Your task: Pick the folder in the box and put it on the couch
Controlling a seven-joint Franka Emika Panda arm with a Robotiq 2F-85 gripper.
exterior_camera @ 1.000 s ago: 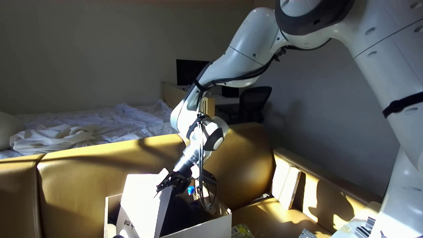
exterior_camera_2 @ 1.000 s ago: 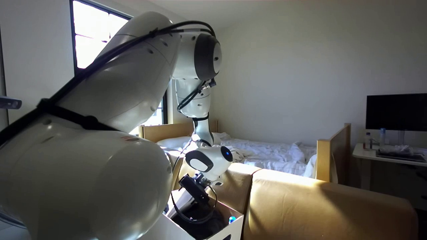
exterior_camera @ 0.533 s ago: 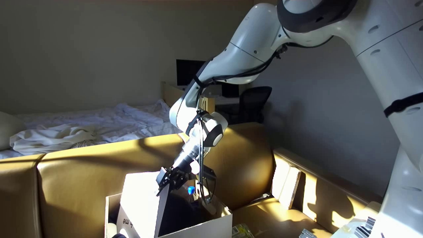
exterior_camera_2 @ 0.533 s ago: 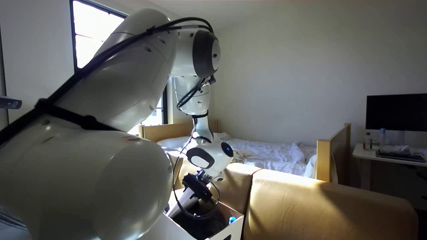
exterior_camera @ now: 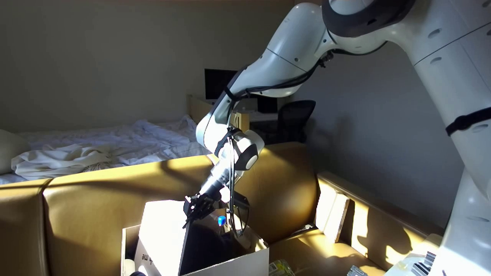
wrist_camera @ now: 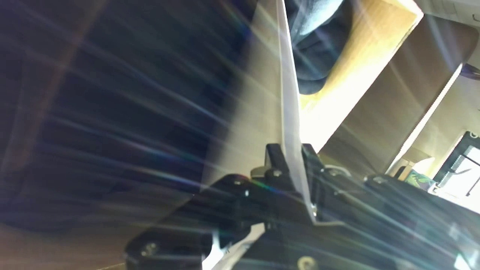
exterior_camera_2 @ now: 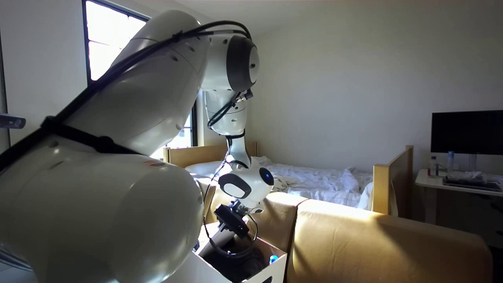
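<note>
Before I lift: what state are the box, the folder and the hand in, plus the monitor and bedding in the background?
Box: open at the top.
Folder: tilted, lower part inside the box, top sticking out above it.
Hand: closed on one edge of the folder.
Monitor: screen dark.
Bedding: rumpled.

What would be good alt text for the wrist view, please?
Black fingers grip the edge of a pale folder. To its right is the sunlit box wall; glare streaks the picture, and a window shows at lower right.
</note>
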